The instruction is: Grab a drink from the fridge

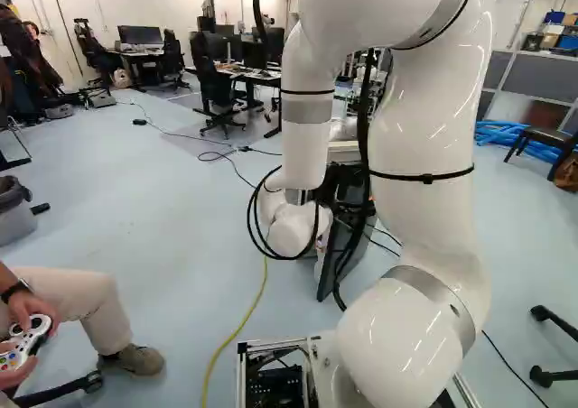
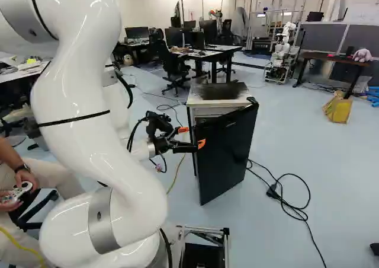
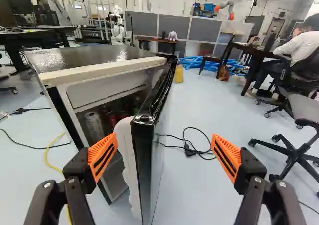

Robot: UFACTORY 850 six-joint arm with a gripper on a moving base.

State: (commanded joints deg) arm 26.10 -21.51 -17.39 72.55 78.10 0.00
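While the end effector (image 2: 192, 137) is standing released, the fridge door (image 3: 142, 175) is projecting between its fingers. Drinks (image 3: 93, 125) are sitting inside the fridge (image 3: 109, 89).

In the right base view, the fridge (image 2: 219, 92) stands right of the arm (image 2: 89, 140), desks (image 2: 224, 48) behind it and a chair (image 2: 172, 65) beside them. The door (image 2: 228, 152) reaches between the claw's (image 2: 192, 137) parted fingers; cans (image 3: 93, 124) sit inside the fridge. Right of the door, a cable (image 2: 305, 216) lies on the floor (image 2: 349, 167).
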